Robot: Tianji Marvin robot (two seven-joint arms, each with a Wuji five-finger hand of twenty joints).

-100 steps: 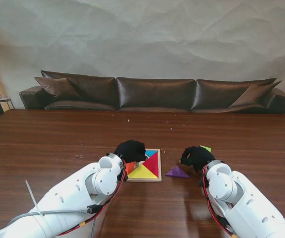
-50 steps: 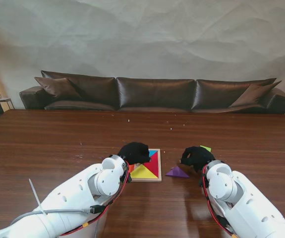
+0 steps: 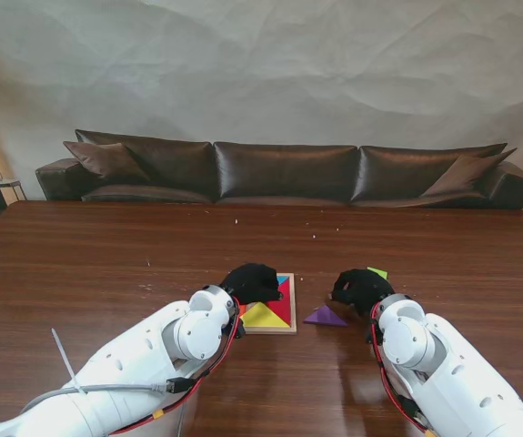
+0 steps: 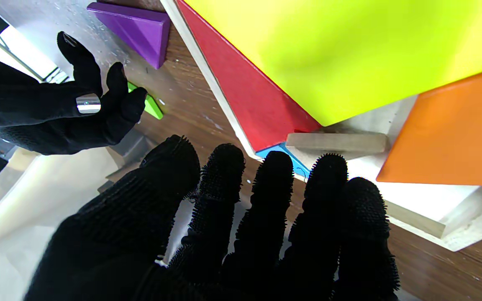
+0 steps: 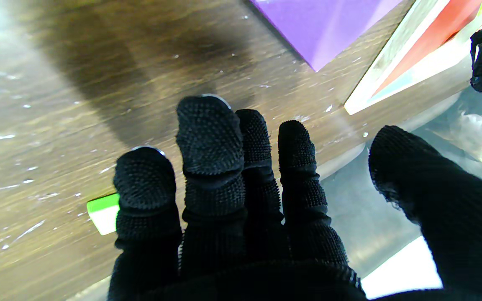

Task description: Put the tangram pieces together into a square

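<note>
Dark brown wood with a fine grain makes the table (image 3: 106, 264), and behind it stands a long brown leather sofa (image 3: 284, 171) against a pale, wrinkled wall (image 3: 261, 64).

Near the table's middle lies the wooden tray (image 3: 292, 314) with the tangram pieces. Inside it I see a yellow triangle (image 3: 263, 316), a red triangle (image 3: 282, 300) touching it on the right, a small bit of blue piece (image 3: 282, 279) at the far corner, and an orange piece (image 4: 450, 133) at the left side of the yellow one. In my left wrist view a part of the tray floor is bare and pale, and a thin wooden strip (image 4: 336, 142) lies there between the red and the orange piece.

Just right of the tray, on the bare table, lies a purple triangle (image 3: 325, 316). A green piece (image 3: 377, 272) lies farther from me, beside my right hand.

My left hand (image 3: 250, 281) hovers over the far left part of the tray, fingers (image 4: 274, 196) stretched out side by side and holding nothing; I cannot tell if they touch the tray. My right hand (image 3: 361, 289) is near the purple triangle, fingers (image 5: 209, 138) loosely extended with the thumb apart, and it holds nothing too.
</note>
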